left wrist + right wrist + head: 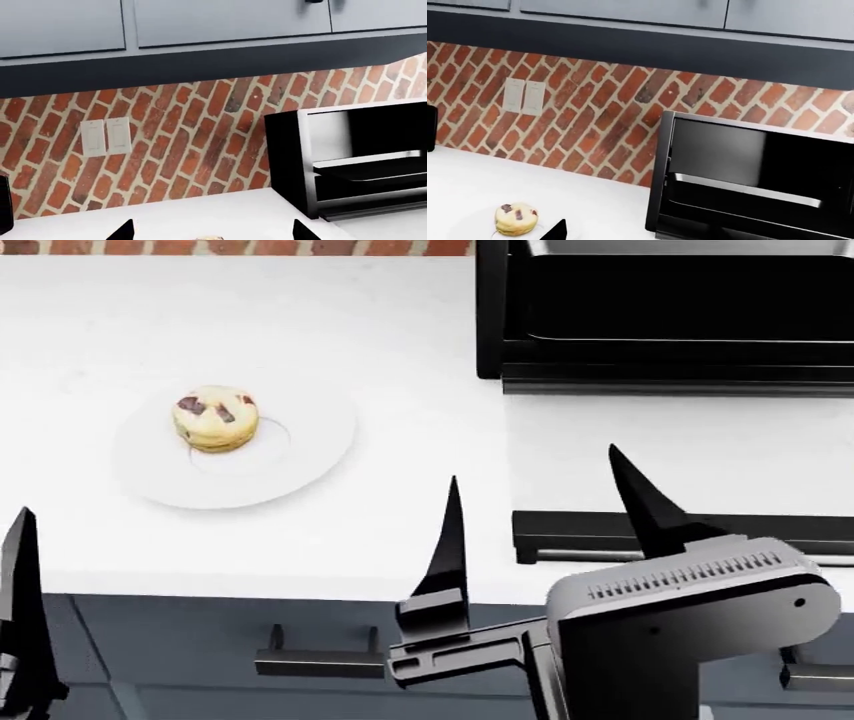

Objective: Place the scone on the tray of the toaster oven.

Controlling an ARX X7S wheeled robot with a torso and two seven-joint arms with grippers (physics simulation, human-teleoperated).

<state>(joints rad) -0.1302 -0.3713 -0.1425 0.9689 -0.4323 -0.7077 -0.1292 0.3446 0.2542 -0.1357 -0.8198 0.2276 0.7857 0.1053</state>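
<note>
The scone point(214, 420), pale yellow with dark berry bits, sits left of centre on a round white plate point(287, 465); it also shows in the right wrist view as the scone point(516, 219). The toaster oven point(667, 310) stands at the back right with its door point(681, 535) dropped open. Inside its cavity lies the dark tray point(373, 170). My right gripper point(547, 505) hovers open over the counter's front edge, between plate and door, holding nothing. My left gripper point(213, 231) is open and empty; only one finger point(20, 600) shows at the head view's left edge.
A red brick backsplash with a white double wall switch point(105, 135) runs behind the white counter point(400, 340), under grey upper cabinets point(227, 20). A black object point(3, 205) stands at the far left. Drawer handles point(320, 660) line the counter front.
</note>
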